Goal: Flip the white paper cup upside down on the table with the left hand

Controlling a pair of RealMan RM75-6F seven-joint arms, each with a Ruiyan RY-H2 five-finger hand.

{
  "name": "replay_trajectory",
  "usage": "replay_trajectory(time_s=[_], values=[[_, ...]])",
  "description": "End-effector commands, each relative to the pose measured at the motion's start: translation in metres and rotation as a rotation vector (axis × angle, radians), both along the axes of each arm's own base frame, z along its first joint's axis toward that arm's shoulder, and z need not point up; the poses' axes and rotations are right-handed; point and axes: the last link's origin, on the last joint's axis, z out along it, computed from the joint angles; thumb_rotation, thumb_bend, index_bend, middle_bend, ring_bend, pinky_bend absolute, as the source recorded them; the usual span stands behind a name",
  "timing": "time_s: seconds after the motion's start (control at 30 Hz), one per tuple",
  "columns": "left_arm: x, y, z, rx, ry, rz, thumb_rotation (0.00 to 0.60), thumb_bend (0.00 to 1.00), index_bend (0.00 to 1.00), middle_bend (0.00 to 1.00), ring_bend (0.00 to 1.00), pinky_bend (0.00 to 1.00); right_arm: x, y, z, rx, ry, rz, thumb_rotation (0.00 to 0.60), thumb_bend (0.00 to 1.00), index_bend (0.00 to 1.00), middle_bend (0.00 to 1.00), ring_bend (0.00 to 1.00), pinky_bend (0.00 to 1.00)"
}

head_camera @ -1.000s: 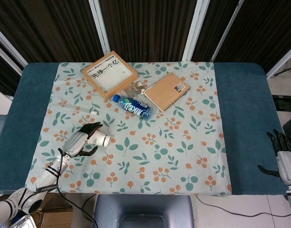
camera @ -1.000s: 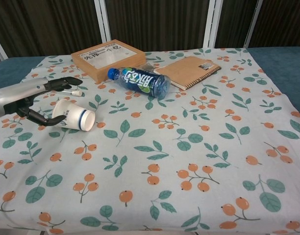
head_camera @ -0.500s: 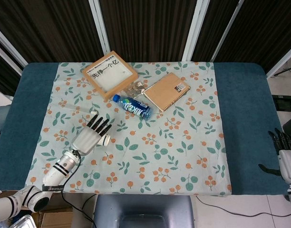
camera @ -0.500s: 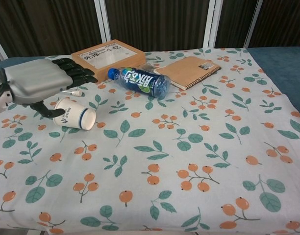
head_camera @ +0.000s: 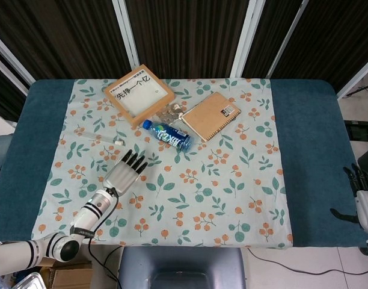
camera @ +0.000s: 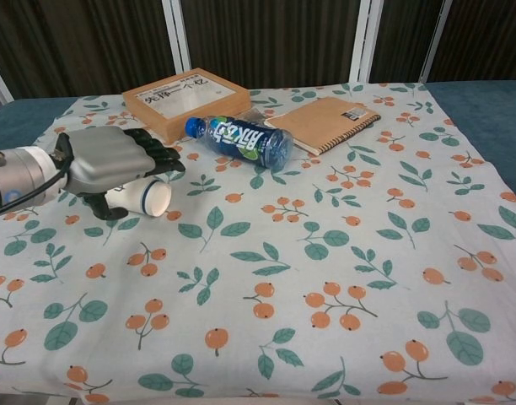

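Observation:
The white paper cup (camera: 147,197) with a blue band lies on its side on the floral cloth, mouth facing right. My left hand (camera: 115,164) is spread palm-down over it, the fingers reaching across the top of the cup and the thumb low on its near side; no firm grip shows. In the head view the left hand (head_camera: 127,171) hides the cup, fingers straight and apart. My right hand (head_camera: 363,198) hangs off the table's right edge, holding nothing, fingers apart.
A blue drink bottle (head_camera: 167,135) lies just beyond the cup. A wooden framed box (head_camera: 139,94) sits at the back left and a brown spiral notebook (head_camera: 211,114) at the back centre. A small white object (head_camera: 119,142) lies near the left fingertips.
My left hand has turned from beside the cup to palm-down and slid forward and right over it. The cup has barely shifted. The right hand has shifted slightly right, toward the frame edge.

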Motion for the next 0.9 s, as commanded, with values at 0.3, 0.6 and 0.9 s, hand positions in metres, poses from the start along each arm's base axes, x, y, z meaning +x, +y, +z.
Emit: replay_trajectory(time_s=[0.3, 0.6, 0.9], values=[[-0.003, 0.015, -0.018, -0.01, 0.003, 0.054, 0.6, 0.36, 0.1, 0.15, 0.0, 0.03, -0.004, 0.0, 0.0, 0.006, 0.002, -0.014, 0.6, 0.07, 0.0, 0.0, 0.0, 0.0], [-0.005, 0.02, -0.019, 0.017, 0.028, 0.025, 0.6, 0.41, 0.18, 0.2, 0.0, 0.04, -0.005, 0.0, 0.0, 0.015, 0.004, -0.025, 0.6, 0.07, 0.0, 0.0, 0.0, 0.0], [-0.008, 0.023, -0.019, 0.022, 0.017, 0.031, 0.6, 0.44, 0.24, 0.26, 0.0, 0.05, -0.004, -0.001, -0.001, 0.03, 0.006, -0.036, 0.6, 0.07, 0.0, 0.0, 0.0, 0.0]])
